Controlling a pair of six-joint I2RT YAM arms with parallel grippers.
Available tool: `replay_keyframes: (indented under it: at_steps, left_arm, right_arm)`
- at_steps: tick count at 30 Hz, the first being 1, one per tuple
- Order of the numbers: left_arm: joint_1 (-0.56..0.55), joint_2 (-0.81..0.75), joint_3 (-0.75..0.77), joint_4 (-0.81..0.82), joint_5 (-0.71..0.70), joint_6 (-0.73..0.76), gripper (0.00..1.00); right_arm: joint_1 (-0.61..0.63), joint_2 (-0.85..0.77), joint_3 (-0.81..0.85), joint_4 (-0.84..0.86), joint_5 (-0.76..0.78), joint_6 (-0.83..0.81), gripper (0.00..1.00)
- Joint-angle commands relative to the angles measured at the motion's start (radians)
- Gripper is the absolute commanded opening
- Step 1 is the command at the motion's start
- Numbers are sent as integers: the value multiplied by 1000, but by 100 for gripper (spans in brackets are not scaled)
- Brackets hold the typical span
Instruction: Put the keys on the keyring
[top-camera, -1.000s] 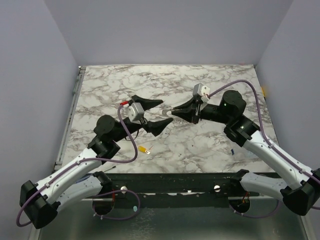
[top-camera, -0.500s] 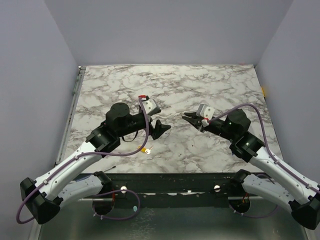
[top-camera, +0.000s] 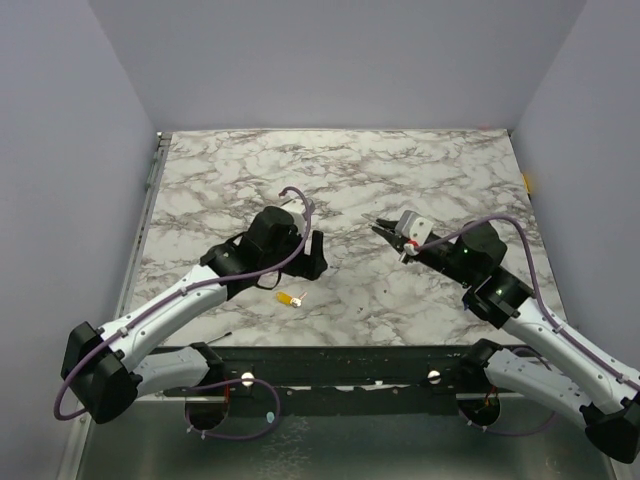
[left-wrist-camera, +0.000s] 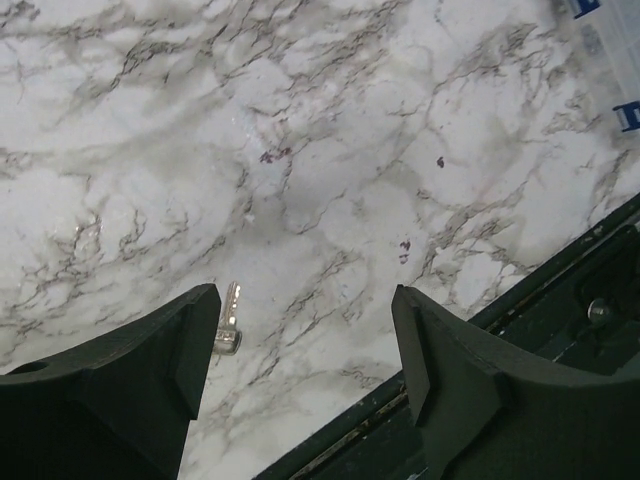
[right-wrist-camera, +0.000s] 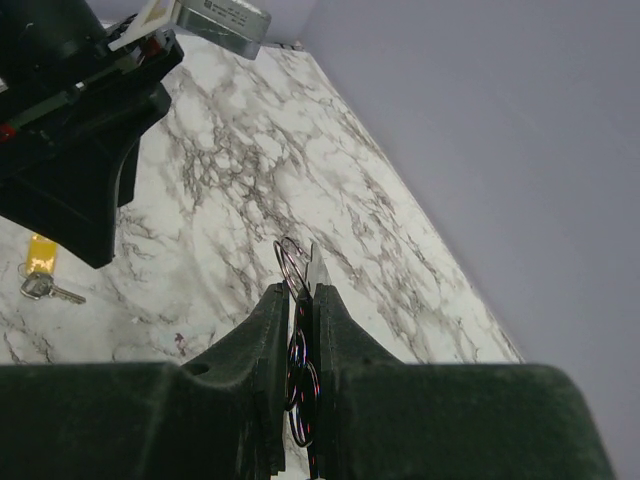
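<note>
key (top-camera: 290, 298) on table (top-camera: 400, 170) — just before left gripper (top-camera: 312, 255) | keyring (right-wrist-camera: 290, 256) in right gripper (top-camera: 383, 228), well right of key

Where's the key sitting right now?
Top view: the key lies flat on the marble table, left of centre near the front edge, just on the near side of the open left gripper.

My overhead camera sits high behind both arm bases and looks down over the whole marble table (top-camera: 400, 160). The left wrist camera looks steeply down, close to the marble by the front edge, between the fingers of the left gripper (left-wrist-camera: 305, 300). The right wrist camera looks along the right gripper (right-wrist-camera: 300, 290) across the table toward the left gripper and a purple wall. All three views share the key (top-camera: 291, 298).
</note>
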Motion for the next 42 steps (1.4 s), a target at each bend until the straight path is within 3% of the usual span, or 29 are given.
replay_keyframes:
  at_steps: [1, 8, 12, 20, 25, 28, 42]
  left_arm:
    - [2, 6, 40, -167, -123, -80, 74]
    - [1, 71, 11, -262, -153, -160, 68]
    - [1, 81, -21, -273, -196, -241, 60]
    - [-7, 153, -61, -309, -259, -288, 59]
    - [-7, 180, -79, -309, -328, -360, 78]
    - [-5, 197, -88, -304, -352, -370, 82]
    - [8, 279, -159, -145, -295, -377, 63]
  right_arm:
    - [8, -5, -14, 9, 48, -16, 1]
    - [8, -15, -19, -15, 60, 5, 1]
    - [9, -22, -24, -20, 56, 20, 1]
    - [11, -48, -42, -14, 45, 35, 1]
    - [16, -59, -42, -18, 46, 36, 1]
    - [21, -60, -43, -21, 41, 39, 1]
    - [29, -77, -50, -37, 58, 31, 1]
